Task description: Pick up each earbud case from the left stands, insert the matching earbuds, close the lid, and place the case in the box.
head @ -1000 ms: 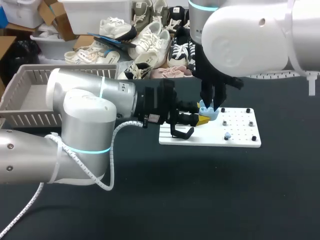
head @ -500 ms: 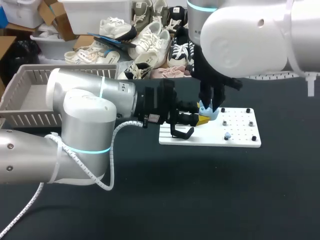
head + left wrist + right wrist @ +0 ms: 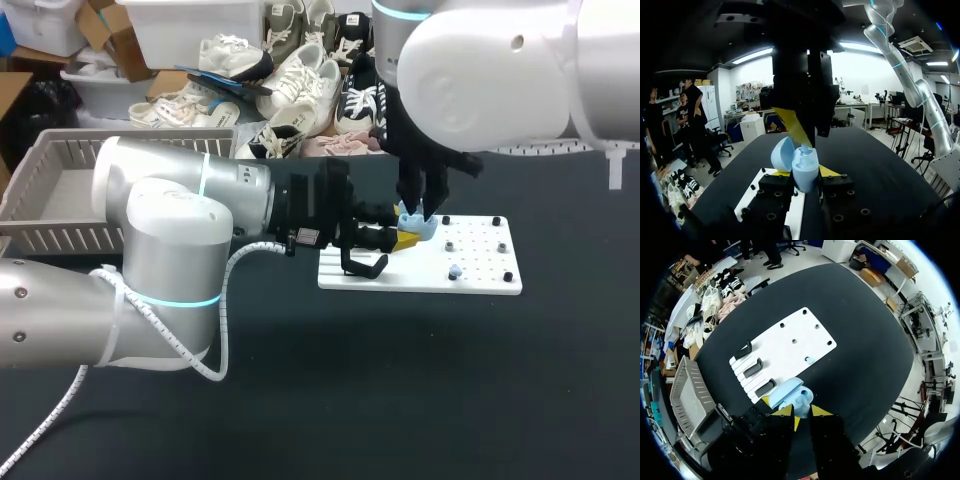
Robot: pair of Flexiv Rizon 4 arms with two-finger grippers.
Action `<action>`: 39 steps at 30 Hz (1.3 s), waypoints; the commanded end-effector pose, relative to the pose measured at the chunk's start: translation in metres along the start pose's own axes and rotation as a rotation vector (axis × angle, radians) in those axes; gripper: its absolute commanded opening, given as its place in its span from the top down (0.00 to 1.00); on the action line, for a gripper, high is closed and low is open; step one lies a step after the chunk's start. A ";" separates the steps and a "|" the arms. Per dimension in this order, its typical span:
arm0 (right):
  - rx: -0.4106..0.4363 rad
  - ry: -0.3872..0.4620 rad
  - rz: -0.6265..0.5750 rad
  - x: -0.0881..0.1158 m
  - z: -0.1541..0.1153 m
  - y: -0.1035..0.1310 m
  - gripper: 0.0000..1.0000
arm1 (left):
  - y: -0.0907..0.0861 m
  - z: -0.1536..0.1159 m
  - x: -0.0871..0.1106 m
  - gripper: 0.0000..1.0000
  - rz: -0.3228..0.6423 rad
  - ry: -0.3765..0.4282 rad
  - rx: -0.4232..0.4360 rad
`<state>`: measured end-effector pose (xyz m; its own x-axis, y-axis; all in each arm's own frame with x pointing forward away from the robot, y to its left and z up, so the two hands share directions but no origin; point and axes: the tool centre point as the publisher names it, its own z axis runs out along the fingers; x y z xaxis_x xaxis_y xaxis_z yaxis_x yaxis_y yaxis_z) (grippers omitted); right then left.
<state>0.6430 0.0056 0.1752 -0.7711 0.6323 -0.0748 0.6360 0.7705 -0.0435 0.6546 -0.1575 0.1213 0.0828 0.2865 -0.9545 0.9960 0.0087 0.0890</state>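
A light blue earbud case (image 3: 805, 170) with its lid open is held above the white plate (image 3: 480, 255), and my left gripper (image 3: 805, 175) is shut on its body from both sides. My right gripper (image 3: 801, 415) comes down from above onto the open case (image 3: 792, 397). Its yellow fingertips (image 3: 796, 129) stand close together at the case's mouth, shut on what looks like a small light blue earbud (image 3: 806, 149). In the head view the case (image 3: 418, 226) sits between the left gripper (image 3: 405, 240) and the right gripper (image 3: 412, 210). Another light blue earbud (image 3: 455, 271) lies on the plate.
Black hook stands (image 3: 365, 268) line the plate's left edge, and small pegs dot its right part. A grey slatted basket (image 3: 60, 200) stands at the table's far left. The table is dark around the plate (image 3: 785, 345).
The right arm has shifted very slightly. Both grippers and the case stay where they were.
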 end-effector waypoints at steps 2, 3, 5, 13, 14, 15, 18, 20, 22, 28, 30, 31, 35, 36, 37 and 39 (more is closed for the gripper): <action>0.000 0.001 0.003 0.000 0.001 -0.002 1.00 | -0.001 0.000 0.001 1.00 0.001 -0.003 -0.005; 0.000 0.002 0.002 0.000 0.002 -0.001 1.00 | -0.001 0.000 0.001 1.00 0.001 -0.003 -0.005; 0.001 0.004 0.001 0.000 0.003 -0.001 1.00 | -0.001 0.000 0.001 1.00 0.001 -0.003 -0.005; -0.001 0.007 -0.001 -0.001 0.002 -0.001 1.00 | -0.001 0.000 0.001 1.00 0.001 -0.003 -0.005; -0.002 0.003 -0.002 -0.001 0.001 -0.002 1.00 | -0.001 0.000 0.001 1.00 0.001 -0.003 -0.005; -0.002 0.002 -0.001 -0.001 0.000 -0.002 1.00 | -0.001 0.000 0.001 1.00 0.001 -0.003 -0.005; -0.003 -0.003 0.001 -0.002 -0.001 -0.004 1.00 | -0.001 0.000 0.001 1.00 0.001 -0.003 -0.005; -0.003 -0.003 0.003 -0.003 -0.002 -0.005 1.00 | -0.001 0.000 0.001 1.00 0.001 -0.003 -0.005; -0.002 -0.004 0.006 -0.003 -0.001 -0.005 1.00 | -0.001 0.000 0.001 1.00 0.001 -0.003 -0.005; 0.001 0.003 0.006 -0.003 0.002 -0.004 1.00 | -0.001 0.000 0.001 1.00 0.001 -0.003 -0.005; 0.001 0.005 0.005 -0.003 0.003 -0.004 1.00 | -0.001 0.000 0.001 1.00 0.001 -0.003 -0.005; 0.000 0.006 0.005 -0.003 0.003 -0.004 1.00 | -0.001 0.000 0.001 1.00 0.001 -0.003 -0.005; -0.002 0.007 0.005 -0.003 0.003 -0.004 1.00 | -0.001 0.000 0.001 1.00 0.001 -0.003 -0.005; -0.002 0.007 0.005 -0.003 0.003 -0.003 1.00 | -0.001 0.000 0.001 1.00 0.001 -0.003 -0.005; -0.003 0.007 0.005 -0.003 0.002 -0.003 1.00 | -0.001 0.000 0.001 1.00 0.001 -0.003 -0.005; -0.003 0.005 0.006 -0.003 0.002 -0.003 1.00 | -0.001 0.000 0.001 1.00 0.001 -0.003 -0.005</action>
<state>0.6443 0.0015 0.1733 -0.7682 0.6365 -0.0682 0.6397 0.7675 -0.0414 0.6545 -0.1576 0.1213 0.0828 0.2865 -0.9545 0.9960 0.0086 0.0890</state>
